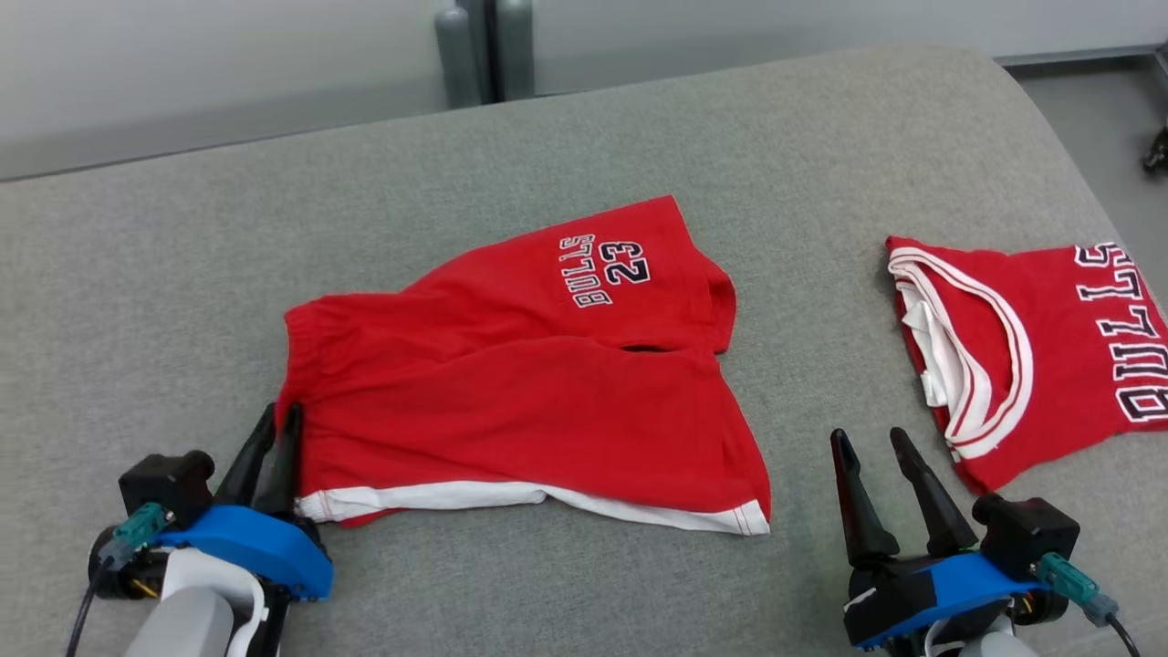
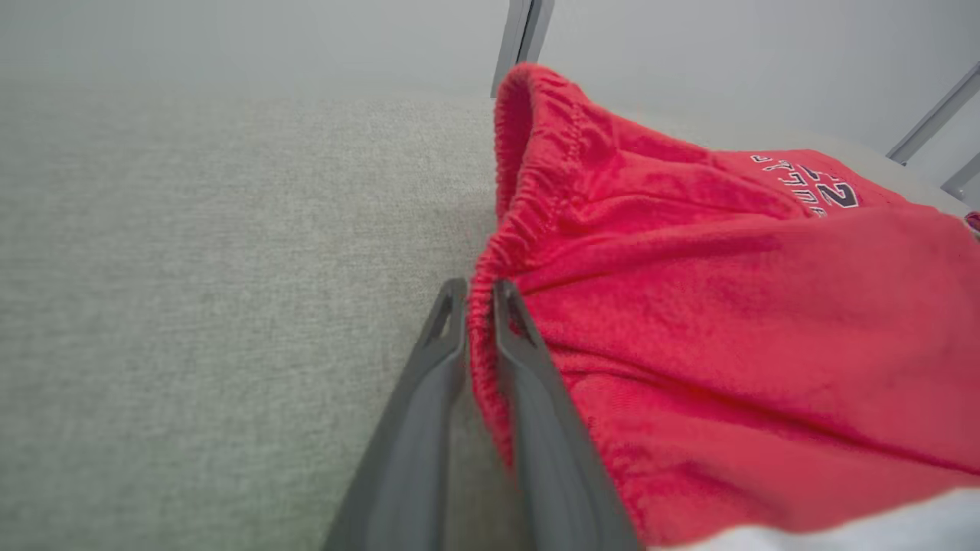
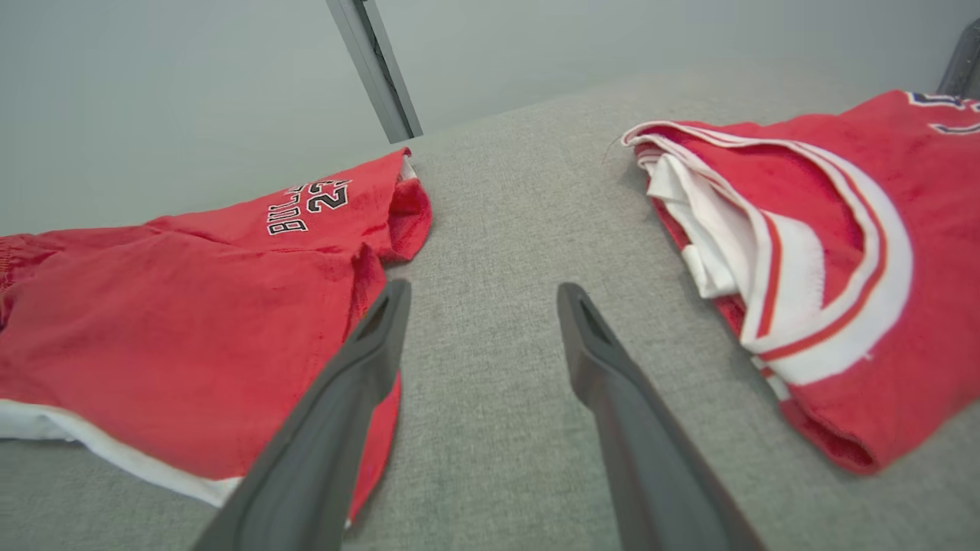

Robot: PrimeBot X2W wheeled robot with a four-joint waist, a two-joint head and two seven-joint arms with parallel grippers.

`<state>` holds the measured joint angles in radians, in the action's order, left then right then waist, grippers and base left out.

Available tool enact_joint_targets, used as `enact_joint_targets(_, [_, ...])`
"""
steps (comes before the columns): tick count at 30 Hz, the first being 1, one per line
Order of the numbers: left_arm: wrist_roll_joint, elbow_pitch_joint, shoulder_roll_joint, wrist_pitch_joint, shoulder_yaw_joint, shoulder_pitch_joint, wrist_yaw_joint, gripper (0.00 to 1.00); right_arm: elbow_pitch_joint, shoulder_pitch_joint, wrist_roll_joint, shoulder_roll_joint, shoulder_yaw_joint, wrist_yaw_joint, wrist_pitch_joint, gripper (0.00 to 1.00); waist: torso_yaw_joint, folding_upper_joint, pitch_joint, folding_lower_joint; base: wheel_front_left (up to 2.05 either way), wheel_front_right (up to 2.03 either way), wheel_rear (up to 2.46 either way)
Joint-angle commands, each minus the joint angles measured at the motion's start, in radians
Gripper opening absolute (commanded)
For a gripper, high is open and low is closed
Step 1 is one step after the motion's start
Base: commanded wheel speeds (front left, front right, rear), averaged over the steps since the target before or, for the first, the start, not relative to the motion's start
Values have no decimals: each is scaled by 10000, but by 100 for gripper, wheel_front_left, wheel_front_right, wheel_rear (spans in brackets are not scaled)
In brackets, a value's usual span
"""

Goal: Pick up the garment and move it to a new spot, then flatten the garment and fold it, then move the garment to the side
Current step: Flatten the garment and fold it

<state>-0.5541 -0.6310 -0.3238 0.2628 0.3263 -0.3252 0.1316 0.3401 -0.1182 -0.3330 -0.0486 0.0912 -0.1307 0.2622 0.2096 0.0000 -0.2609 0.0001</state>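
The left claw (image 1: 280, 415), at 8 o'clock in the head view, is clamped on the shorts (image 1: 520, 401), its two fingers drawn together on the near corner of the waistband (image 1: 297, 351). The left wrist view brings that grip close. There the left claw (image 2: 481, 287) pinches the gathered elastic waistband (image 2: 528, 153) between its tips. The shorts (image 2: 727, 321) spread off toward 3 o'clock, with grey surface (image 2: 191, 268) toward 9 o'clock.

The right claw (image 1: 868, 438), at 4 o'clock in the head view, has its fingers well apart and holds nothing. In its own wrist view the right claw (image 3: 484, 291) frames bare surface (image 3: 490, 229), with the shorts (image 3: 176, 329) at 9 o'clock and the jersey (image 3: 827, 252) at 2 o'clock. One finger overlaps the shorts' corner there; whether it touches, I cannot tell.

The head view gives the layout. The shorts lie mid-surface (image 1: 456, 164), with white trim (image 1: 438, 495) toward 6 o'clock and the print (image 1: 602, 269) toward 12 o'clock. The jersey (image 1: 1049, 356) lies at 3 o'clock, apart from the shorts.
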Motion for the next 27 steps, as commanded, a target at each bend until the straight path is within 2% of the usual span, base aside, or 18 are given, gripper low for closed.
enact_joint_targets(1, [111, -80, 97, 22, -226, 216, -19, 100, -41, 84, 103, -41, 22, -1, 36, 100, -133, 0, 144, -1, 0, 0, 0])
enact_joint_targets(7, [553, 132, 694, 22, -1013, 879, -19, 100, -185, -17, 272, -43, 155, -1, 36, 100, -740, 0, 937, -1, 0, 0, 0])
enact_joint_targets(11, [1435, 925, 1052, 20, -1745, 1609, -17, 100, -331, 55, 602, -46, 64, -1, 36, 100, -1137, 0, 1547, -1, 0, 0, 0])
enact_joint_targets(19, [2801, 1725, 1843, 22, -2959, 2912, -19, 100, 214, 535, 1425, -44, -21, -1, 34, 100, -1660, 0, 2439, -1, 0, 0, 0])
enact_joint_targets(27, [3241, 1960, 2250, 22, -2906, 3784, -18, 100, 824, 1019, 1636, -41, -97, -1, 36, 100, -1963, 0, 2867, -1, 0, 0, 0])
